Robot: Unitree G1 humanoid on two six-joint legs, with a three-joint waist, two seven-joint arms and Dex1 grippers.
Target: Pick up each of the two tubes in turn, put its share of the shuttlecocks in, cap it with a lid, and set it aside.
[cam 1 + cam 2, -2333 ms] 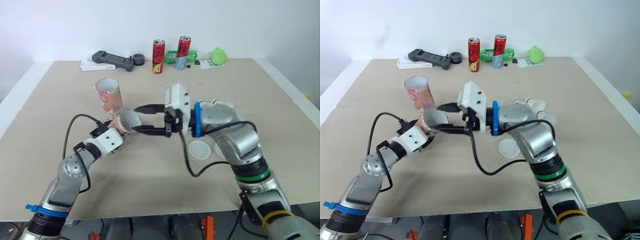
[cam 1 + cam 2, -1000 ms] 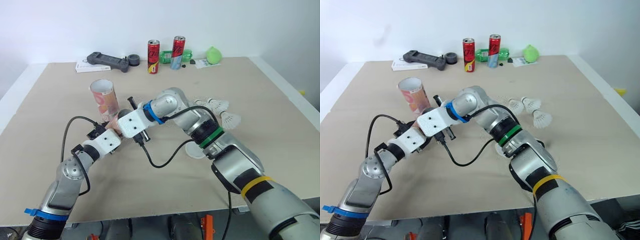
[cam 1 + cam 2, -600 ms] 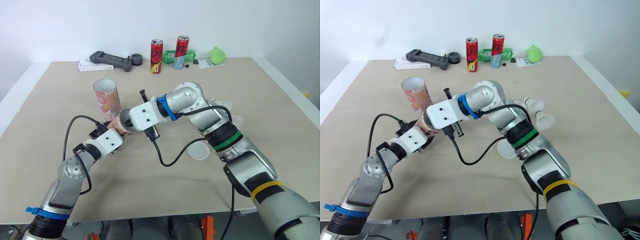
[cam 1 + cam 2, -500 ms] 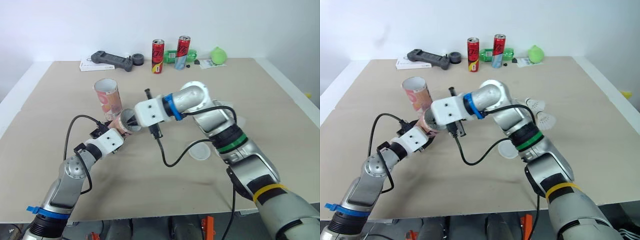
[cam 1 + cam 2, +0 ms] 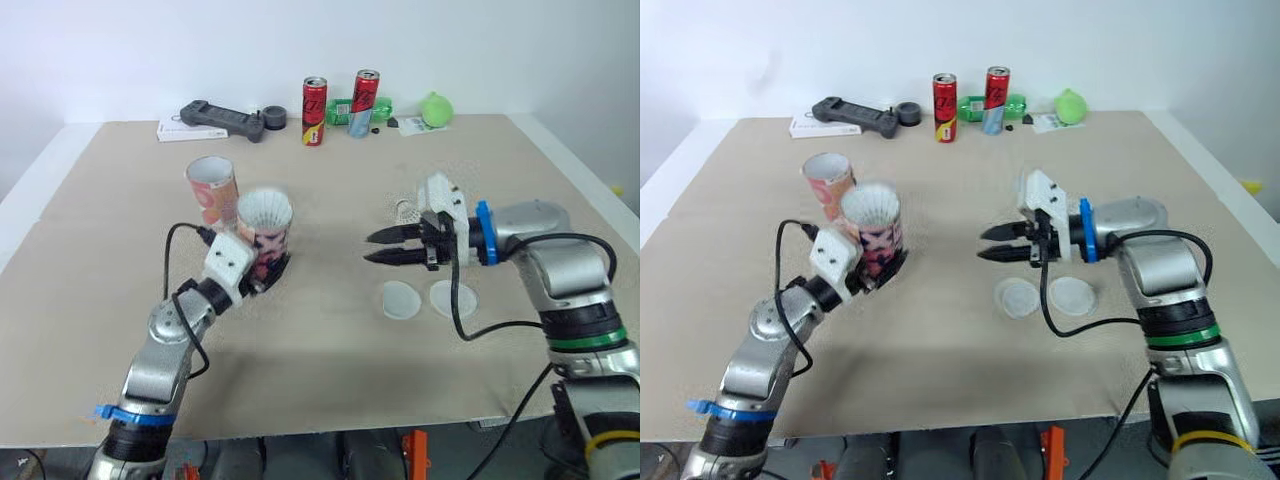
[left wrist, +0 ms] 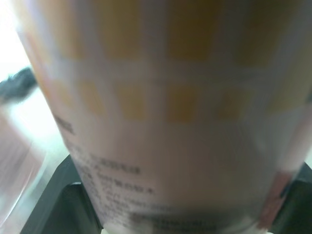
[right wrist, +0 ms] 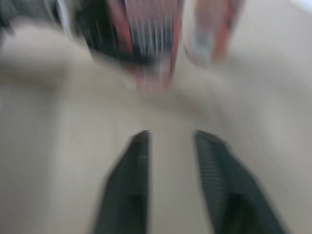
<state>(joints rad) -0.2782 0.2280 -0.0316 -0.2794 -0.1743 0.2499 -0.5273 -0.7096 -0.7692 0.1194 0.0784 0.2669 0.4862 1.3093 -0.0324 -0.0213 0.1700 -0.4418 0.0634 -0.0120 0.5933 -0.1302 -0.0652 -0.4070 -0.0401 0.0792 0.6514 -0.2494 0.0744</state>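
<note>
Has pulled the right end effector (image 5: 383, 248) back from the tube (image 5: 266, 238), fingers apart and empty, to near the 2 lids (image 5: 400, 299) on the tabletop (image 5: 330, 360). Keeps the left end effector (image 5: 264, 270) clamped on that tube, now tipped upright near the second tube (image 5: 212, 188), with a shuttlecock (image 5: 265, 209) white at its mouth. Points to a delivery just made; capping probably next.

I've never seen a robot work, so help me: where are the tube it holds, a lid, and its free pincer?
held tube (image 5: 271, 240): left eye view, on its printed side wall.
lid (image 5: 401, 299): left eye view, centre of the white disc.
right pincer (image 5: 369, 248): left eye view, midway between its open fingertips.
</note>
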